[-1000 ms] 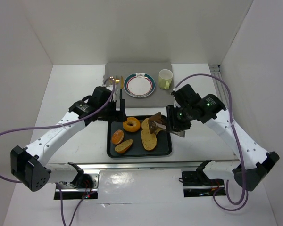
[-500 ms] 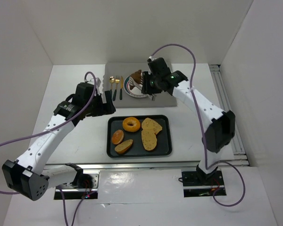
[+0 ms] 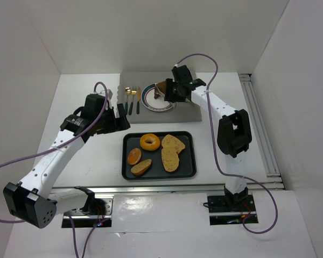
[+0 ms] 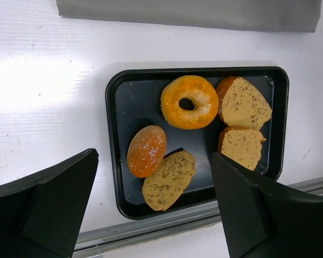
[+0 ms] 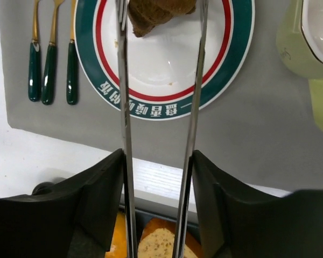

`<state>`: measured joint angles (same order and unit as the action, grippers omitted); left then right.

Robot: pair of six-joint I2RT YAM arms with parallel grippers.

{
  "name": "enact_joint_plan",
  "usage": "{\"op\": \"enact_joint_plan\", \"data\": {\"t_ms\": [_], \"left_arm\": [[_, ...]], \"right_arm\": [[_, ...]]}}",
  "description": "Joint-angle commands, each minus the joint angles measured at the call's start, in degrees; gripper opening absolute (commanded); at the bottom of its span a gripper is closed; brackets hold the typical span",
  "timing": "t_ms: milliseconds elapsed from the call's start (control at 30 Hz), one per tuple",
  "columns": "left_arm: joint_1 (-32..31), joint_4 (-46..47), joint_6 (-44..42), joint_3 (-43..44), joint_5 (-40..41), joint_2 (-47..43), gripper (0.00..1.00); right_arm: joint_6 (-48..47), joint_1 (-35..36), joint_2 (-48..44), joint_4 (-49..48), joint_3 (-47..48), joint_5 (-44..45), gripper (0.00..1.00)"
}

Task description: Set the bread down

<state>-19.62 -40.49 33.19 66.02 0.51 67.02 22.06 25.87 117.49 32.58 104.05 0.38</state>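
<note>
Bread (image 5: 159, 11) has gone from over the tray (image 4: 121, 113) to the plate (image 5: 167, 59), and your left arm has backed off. Left gripper (image 4: 153, 157) spread, empty, above the tray. Right gripper (image 5: 157, 161) clamps the tongs (image 5: 124, 107); their tips flank the bread, can't tell if they're pinching. Bread sits at the plate's far edge, looks tilted. Risks: spread the tips there and it may roll off onto the grey mat (image 5: 247, 134); lift early and it may cling to one tong; swing right and you clip the cup (image 5: 307, 37).
</note>
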Motion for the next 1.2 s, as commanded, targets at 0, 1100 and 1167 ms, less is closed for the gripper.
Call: {"op": "enact_joint_plan", "data": {"t_ms": [0, 1100, 1167], "left_arm": [[0.46, 0.06, -0.32, 1.31, -1.13, -1.19, 0.99], [2.57, -3.46, -3.92, 2.80, 7.13, -4.71, 0.99], [3.09, -3.46, -3.92, 2.80, 7.13, -5.76, 0.99]], "right_arm": [[0.35, -0.20, -0.33, -6.03, 3.18, -1.70, 0.59], [3.50, 29.85, -39.18, 13.56, -28.90, -1.87, 0.57], [5.88, 32.48, -39.18, 12.69, -29.78, -2.67, 0.57]]}}
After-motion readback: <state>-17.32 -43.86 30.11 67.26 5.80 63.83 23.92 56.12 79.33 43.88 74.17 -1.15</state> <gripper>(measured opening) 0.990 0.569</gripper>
